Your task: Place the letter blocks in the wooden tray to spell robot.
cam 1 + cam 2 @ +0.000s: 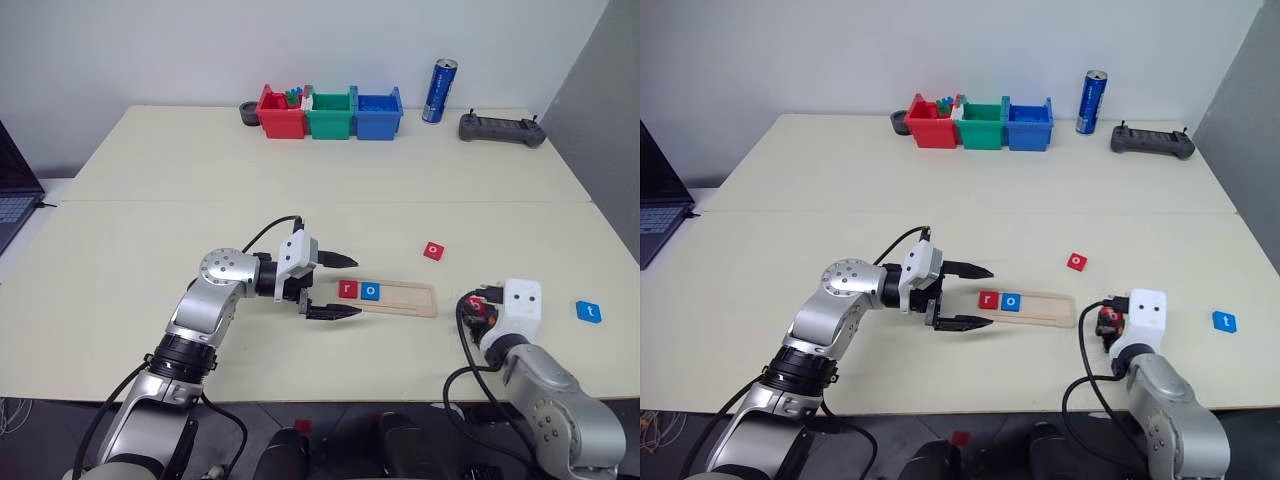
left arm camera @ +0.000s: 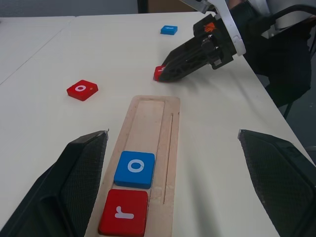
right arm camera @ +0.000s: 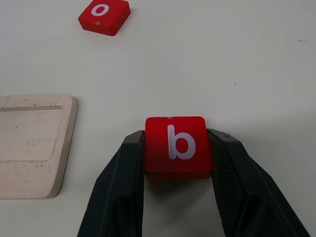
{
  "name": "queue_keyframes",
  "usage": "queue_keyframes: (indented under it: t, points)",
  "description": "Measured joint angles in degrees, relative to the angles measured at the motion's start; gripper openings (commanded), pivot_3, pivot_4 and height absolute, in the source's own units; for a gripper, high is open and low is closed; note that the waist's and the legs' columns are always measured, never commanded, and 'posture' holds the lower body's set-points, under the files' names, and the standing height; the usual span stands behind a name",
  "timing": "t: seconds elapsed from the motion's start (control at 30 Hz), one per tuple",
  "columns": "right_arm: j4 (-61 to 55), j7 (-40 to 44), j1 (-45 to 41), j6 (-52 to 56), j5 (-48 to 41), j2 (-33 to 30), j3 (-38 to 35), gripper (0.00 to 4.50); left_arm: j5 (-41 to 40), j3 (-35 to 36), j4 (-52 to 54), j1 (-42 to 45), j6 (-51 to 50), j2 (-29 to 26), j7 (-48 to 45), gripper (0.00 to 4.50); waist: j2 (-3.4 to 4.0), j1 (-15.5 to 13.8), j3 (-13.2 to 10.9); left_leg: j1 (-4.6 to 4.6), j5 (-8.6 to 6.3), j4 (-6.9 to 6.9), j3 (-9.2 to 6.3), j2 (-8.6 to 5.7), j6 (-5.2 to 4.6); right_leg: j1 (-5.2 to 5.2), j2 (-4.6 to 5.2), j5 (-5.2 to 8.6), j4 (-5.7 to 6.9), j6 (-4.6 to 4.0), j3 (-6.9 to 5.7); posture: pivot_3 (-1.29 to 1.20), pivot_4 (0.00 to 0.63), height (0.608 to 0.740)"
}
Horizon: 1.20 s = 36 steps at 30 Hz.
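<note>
- Tray (image 1: 405, 297) holds r (image 2: 123, 213) and blue o (image 2: 135, 169) at its left end; the remaining groove lies bare.
- Your right gripper (image 3: 177, 148) pinches the b (image 3: 178, 144) just beside the tray's right edge.
- Your left gripper (image 1: 335, 287) stands spread.

Left hand (image 1: 335, 287) is held level, pointed right, fingers spread wide, nothing gripped. Right hand (image 3: 178, 148) is angled down, fingers clamped on a tile.
</note>
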State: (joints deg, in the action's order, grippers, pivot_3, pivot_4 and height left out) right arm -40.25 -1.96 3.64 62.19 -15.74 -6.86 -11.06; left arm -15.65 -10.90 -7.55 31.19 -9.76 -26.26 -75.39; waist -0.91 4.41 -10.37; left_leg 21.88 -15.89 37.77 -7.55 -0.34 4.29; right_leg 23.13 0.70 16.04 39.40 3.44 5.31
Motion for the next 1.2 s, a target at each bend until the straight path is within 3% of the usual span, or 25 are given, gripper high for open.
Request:
queue_keyframes:
  t: [0.03, 0.33, 0.73, 0.87, 1.0, 1.2]
  points:
    - [0.00, 0.16, 0.07, -0.10, 0.00, -0.11, 0.05, 1.46, 0.00, 0.00, 0.00, 0.00, 0.08, 0.00, 0.02, 4.50, 0.00, 0.00, 0.00, 0.00, 0.00, 0.00, 0.00, 0.00, 0.00, 0.00, 0.00, 0.00, 0.00, 0.00, 0.00, 0.00, 0.150, 0.740]
    - [-0.72, 3.00, -0.34, 1.11, -0.99, -2.29, 1.01, 4.46, -0.07, 0.00, -0.33, 0.28, -0.17, 0.32, 1.10, 4.50, -0.01, -0.02, 0.00, 0.02, 0.00, 0.00, -0.01, 0.00, 0.00, -0.04, 0.00, 0.00, -0.13, 0.00, -0.01, 0.00, 0.150, 0.740]
    - [-4.71, 7.83, -7.98, 11.66, -3.73, -11.50, -4.80, 4.46, -0.02, 0.00, -2.61, 0.73, 1.17, 1.16, 0.93, 4.50, 0.01, -0.22, -0.02, 0.12, 0.00, -0.03, -0.01, -0.02, 0.00, -0.03, 0.02, -0.01, -0.31, 0.01, -0.02, 0.00, 0.150, 0.740]
    - [-5.89, 13.02, -12.03, 14.03, -6.85, -17.43, -6.85, 4.46, 0.01, -0.01, -3.74, 1.38, 1.69, 1.35, 0.77, 4.50, 0.00, -0.33, -0.03, 0.13, 0.00, -0.02, 0.02, -0.04, -0.01, -0.04, 0.03, -0.01, -0.34, 0.01, -0.01, 0.00, 0.150, 0.740]
    - [1.05, 27.16, -11.64, 2.08, -8.09, -32.59, -5.58, 4.46, 0.22, -0.04, -5.30, 2.59, 2.75, 1.92, 0.70, 4.50, -0.06, -0.98, -0.08, 0.14, -0.02, -0.03, 0.05, -0.07, -0.03, -0.08, 0.06, -0.01, -0.44, 0.03, -0.04, 0.00, 0.150, 0.740]
    - [19.95, 56.47, -7.07, -29.06, -7.45, -43.29, -2.61, 4.46, 0.35, -0.19, -6.96, 2.93, 3.73, 2.40, -0.47, 4.50, -0.20, -1.15, -0.17, 0.13, -0.09, 0.00, 0.11, -0.07, -0.15, -0.09, 0.08, -0.02, -0.44, 0.05, -0.02, 0.00, 0.150, 0.740]
